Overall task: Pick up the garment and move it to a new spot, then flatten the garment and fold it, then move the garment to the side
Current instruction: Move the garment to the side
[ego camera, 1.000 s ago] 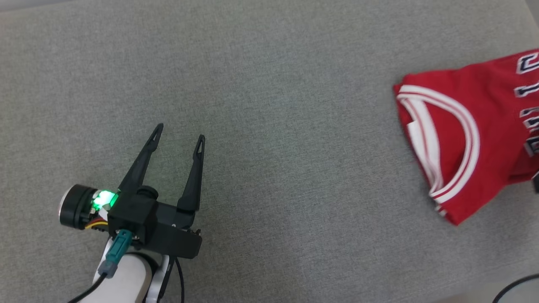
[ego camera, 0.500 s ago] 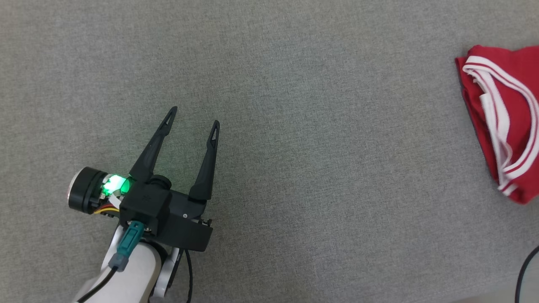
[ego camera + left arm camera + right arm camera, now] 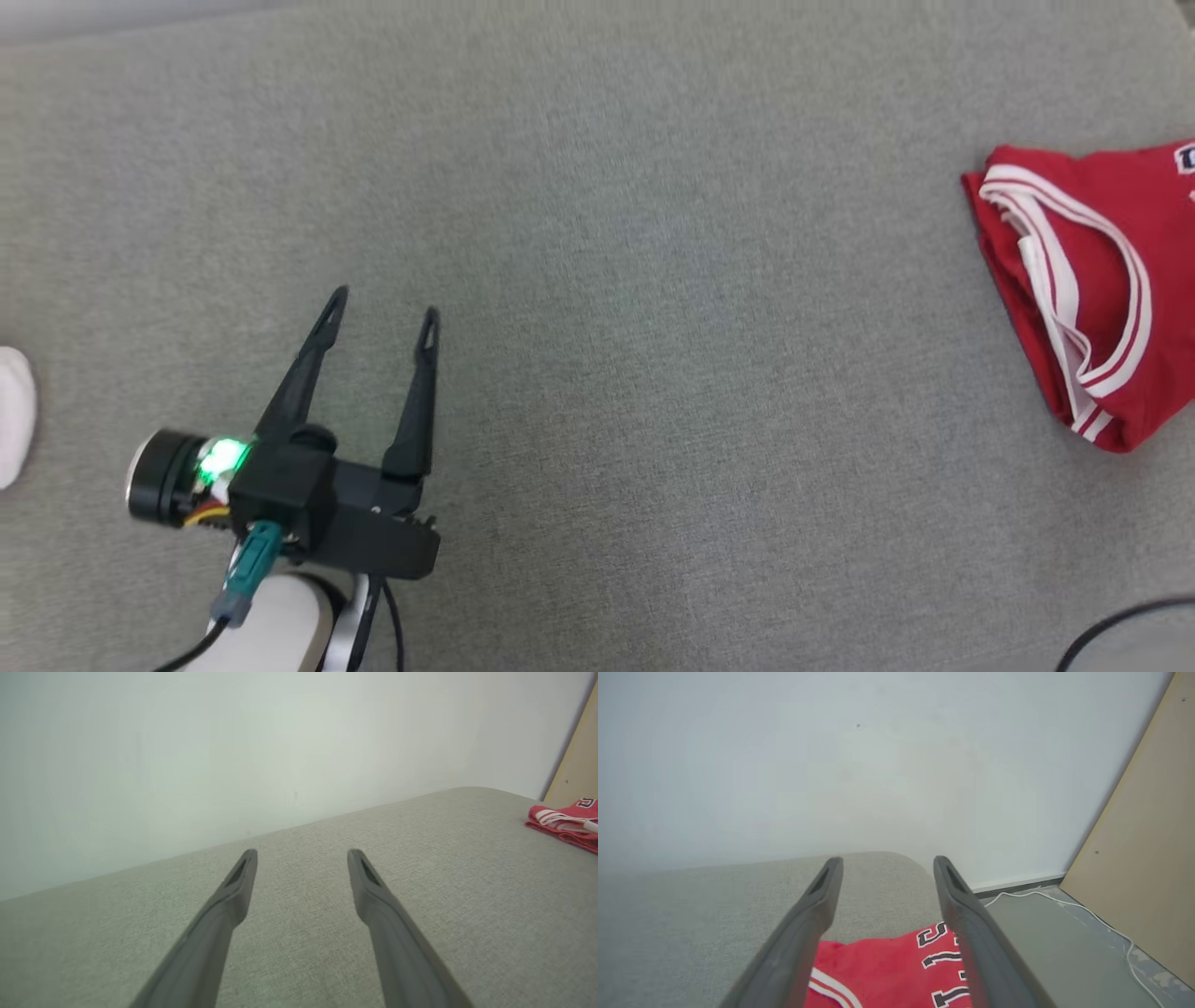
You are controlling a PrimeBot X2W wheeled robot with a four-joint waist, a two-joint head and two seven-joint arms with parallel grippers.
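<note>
Folded red jersey (image 3: 1092,299) at the head view's right edge; left pincer (image 3: 382,306) and right pincer (image 3: 887,862) both apart, empty.
The right pincer is raised clear of it: a finger snagging cloth could undo the fold or push it off the table (image 3: 653,280).

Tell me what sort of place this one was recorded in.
Probably a plain indoor test room rather than a home: a wide grey fabric pad serves as work surface, a bare white wall stands behind it, and a wooden board and loose white cable sit at the floor's edge.
</note>
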